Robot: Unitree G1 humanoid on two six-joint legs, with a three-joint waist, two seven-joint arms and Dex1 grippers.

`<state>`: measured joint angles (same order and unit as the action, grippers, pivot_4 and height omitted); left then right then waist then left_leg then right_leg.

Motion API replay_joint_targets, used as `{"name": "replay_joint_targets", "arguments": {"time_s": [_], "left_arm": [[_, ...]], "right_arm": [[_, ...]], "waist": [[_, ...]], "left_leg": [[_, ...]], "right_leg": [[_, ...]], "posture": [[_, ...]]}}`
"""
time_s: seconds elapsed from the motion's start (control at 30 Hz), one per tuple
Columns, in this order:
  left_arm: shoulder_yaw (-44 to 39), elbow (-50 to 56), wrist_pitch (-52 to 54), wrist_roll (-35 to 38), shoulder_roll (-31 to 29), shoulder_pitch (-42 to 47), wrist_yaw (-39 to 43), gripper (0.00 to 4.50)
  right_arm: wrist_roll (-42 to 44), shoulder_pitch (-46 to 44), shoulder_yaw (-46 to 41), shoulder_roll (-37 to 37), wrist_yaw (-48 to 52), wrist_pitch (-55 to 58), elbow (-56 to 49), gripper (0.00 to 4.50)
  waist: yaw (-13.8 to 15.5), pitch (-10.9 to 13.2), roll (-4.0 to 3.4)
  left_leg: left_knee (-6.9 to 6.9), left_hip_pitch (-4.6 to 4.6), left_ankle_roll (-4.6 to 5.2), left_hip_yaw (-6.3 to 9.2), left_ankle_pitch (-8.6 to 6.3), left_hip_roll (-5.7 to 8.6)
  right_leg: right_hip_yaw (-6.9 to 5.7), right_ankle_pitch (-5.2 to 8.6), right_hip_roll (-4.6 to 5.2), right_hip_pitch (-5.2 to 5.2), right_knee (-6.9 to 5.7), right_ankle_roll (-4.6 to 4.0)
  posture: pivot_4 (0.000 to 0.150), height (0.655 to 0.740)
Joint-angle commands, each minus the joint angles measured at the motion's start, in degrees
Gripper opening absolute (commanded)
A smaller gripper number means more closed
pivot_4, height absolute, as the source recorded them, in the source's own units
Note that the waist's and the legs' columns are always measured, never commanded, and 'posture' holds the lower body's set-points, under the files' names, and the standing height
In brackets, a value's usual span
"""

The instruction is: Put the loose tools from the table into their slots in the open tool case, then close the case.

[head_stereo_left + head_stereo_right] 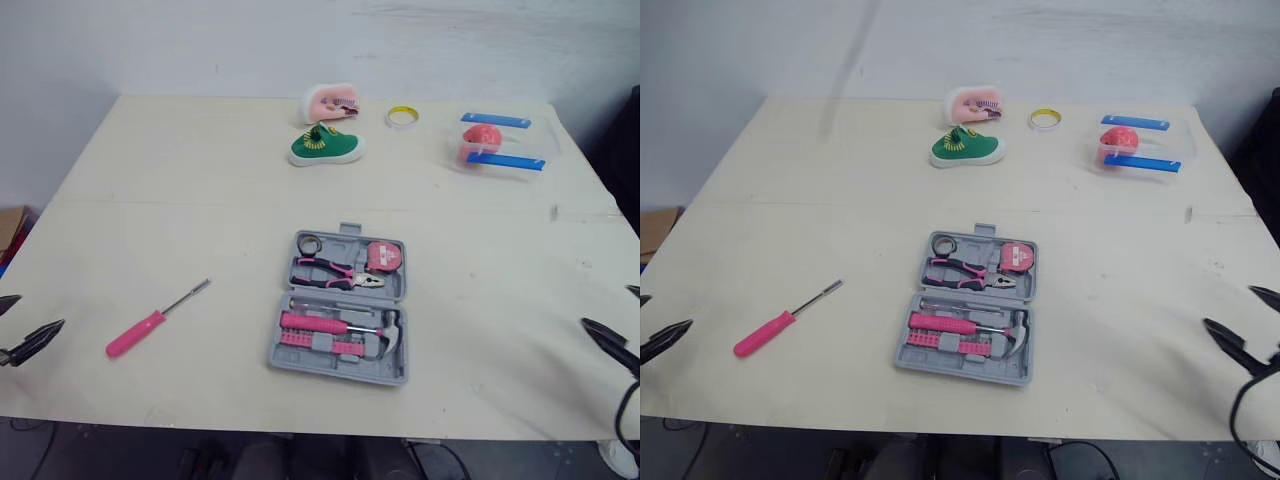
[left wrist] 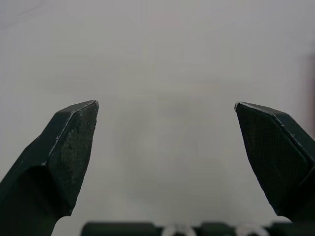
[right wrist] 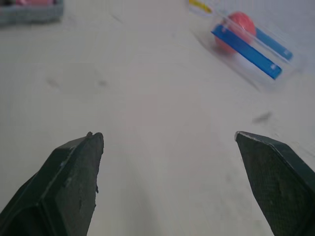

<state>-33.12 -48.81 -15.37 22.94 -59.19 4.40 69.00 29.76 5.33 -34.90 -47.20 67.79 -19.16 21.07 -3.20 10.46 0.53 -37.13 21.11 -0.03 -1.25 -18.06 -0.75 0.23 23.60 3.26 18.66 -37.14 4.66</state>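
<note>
The pink-handled screwdriver (image 1: pixel 150 322) lay loose on the pale table (image 1: pixel 180 180), left of the open grey plastic tool case (image 1: pixel 342 306). The left fingers (image 2: pixel 74 142) and right fingers (image 3: pixel 74 177) stood spread, empty.

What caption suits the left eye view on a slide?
Open tool case on the table, pink screwdriver loose to its left; left gripper and right gripper open at either side.

Bearing on the pale table (image 1: pixel 150 200) an open grey tool case (image 1: pixel 330 368) near the middle and a pink screwdriver (image 1: pixel 150 322) well apart on its left; carrying toward the far edge a green shoe (image 1: pixel 326 147), a pink object (image 1: pixel 330 102) just behind it, a yellow tape ring (image 1: pixel 402 117) and a clear box (image 1: pixel 505 160).
</note>
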Motion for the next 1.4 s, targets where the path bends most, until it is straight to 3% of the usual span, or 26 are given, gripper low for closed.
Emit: {"name": "replay_joint_targets", "arguments": {"time_s": [0.03, 0.23, 0.47, 0.67, 0.83, 0.87, 0.9, 1.13, 1.2, 1.4], "left_arm": [[1.94, 6.87, 3.74, 1.43, -1.41, -0.97, 5.75, 4.50], [6.30, 18.30, 12.68, 2.01, -0.53, -2.13, 8.75, 4.50], [9.72, 25.87, 16.92, -0.67, 2.16, -2.45, 2.89, 4.50], [14.15, 28.90, 18.63, -5.64, 4.37, -1.65, -4.38, 4.50], [15.65, 32.23, 22.10, -5.01, 4.51, -4.08, -3.14, 4.50], [15.52, 32.73, 22.29, -5.04, 4.63, -4.58, -3.19, 3.95], [15.41, 33.10, 22.33, -5.09, 4.71, -4.92, -3.21, 3.72], [14.27, 36.00, 21.24, -4.63, 6.08, -6.17, -4.69, 0.81], [13.91, 36.79, 19.28, -4.86, 6.93, -5.94, -5.71, 0.55], [14.62, 49.66, 17.20, 0.53, 10.22, -4.73, -3.84, 0.55]], "right_arm": [[7.15, -0.39, 1.19, 1.88, -0.38, 5.45, -13.25, 4.46], [10.11, -1.80, 8.21, 6.92, -2.03, 9.17, -29.85, 4.46], [12.71, -0.21, 17.19, 9.56, -0.10, 13.19, -43.61, 4.46], [13.44, -1.34, 22.71, 10.66, -1.80, 16.58, -49.17, 4.46], [12.52, -2.13, 22.24, 9.39, -1.60, 17.62, -48.88, 4.46], [12.38, -2.12, 22.24, 9.11, -1.47, 17.77, -48.86, 4.50], [12.29, -2.10, 22.25, 8.91, -1.41, 17.86, -48.86, 4.50], [11.82, -1.45, 21.93, 8.55, -0.90, 17.91, -48.29, 4.50], [11.81, -1.07, 21.68, 8.47, -0.35, 17.73, -47.79, 4.50], [11.18, 2.27, 20.55, 5.92, 4.45, 17.29, -44.33, 4.50]], "waist": [[0.05, 0.00, 0.00], [0.12, 0.00, 0.00], [0.20, 0.00, 0.01], [0.14, -0.01, 0.15], [0.30, 0.00, 0.21], [0.32, 0.00, 0.21], [0.34, 0.00, 0.21], [0.37, 0.00, 0.21], [0.46, 0.00, 0.21], [1.68, 0.02, 0.35]], "left_leg": [[0.01, 0.02, -0.01, 0.01, 0.00, 0.00], [-0.04, 0.08, -0.01, 0.04, 0.00, 0.00], [-0.04, 0.10, 0.00, 0.09, 0.00, 0.00], [-0.12, 0.10, 0.01, 0.08, 0.00, 0.01], [-0.09, 0.10, 0.00, 0.12, 0.00, 0.01], [-0.08, 0.10, 0.00, 0.13, 0.00, 0.01], [-0.08, 0.10, 0.00, 0.12, 0.00, 0.01], [-0.08, 0.08, 0.00, 0.12, 0.00, 0.01], [-0.08, 0.08, 0.01, 0.12, 0.00, 0.01], [-0.16, 0.15, 0.00, 0.14, 0.00, 0.02]], "right_leg": [[-0.01, 0.00, 0.00, 0.01, -0.02, 0.00], [-0.07, 0.00, 0.00, 0.03, -0.25, 0.00], [-0.09, 0.00, 0.00, 0.03, -0.25, 0.00], [-0.06, 0.00, 0.00, 0.01, -0.25, 0.00], [-0.10, 0.00, 0.01, 0.02, -0.23, 0.00], [-0.11, 0.00, 0.01, 0.00, -0.22, 0.00], [-0.10, 0.00, 0.02, 0.00, -0.20, 0.00], [-0.11, 0.00, 0.02, -0.03, 0.09, 0.00], [-0.11, 0.00, 0.02, -0.04, 0.11, 0.00], [-0.15, 0.00, 0.04, -0.05, 0.17, 0.00]], "posture": [[0.150, 0.7400], [0.150, 0.7400], [0.150, 0.7400], [0.150, 0.7400], [0.150, 0.7400], [0.150, 0.7400], [0.150, 0.7400], [0.150, 0.7400], [0.150, 0.7400], [0.150, 0.7400]]}}
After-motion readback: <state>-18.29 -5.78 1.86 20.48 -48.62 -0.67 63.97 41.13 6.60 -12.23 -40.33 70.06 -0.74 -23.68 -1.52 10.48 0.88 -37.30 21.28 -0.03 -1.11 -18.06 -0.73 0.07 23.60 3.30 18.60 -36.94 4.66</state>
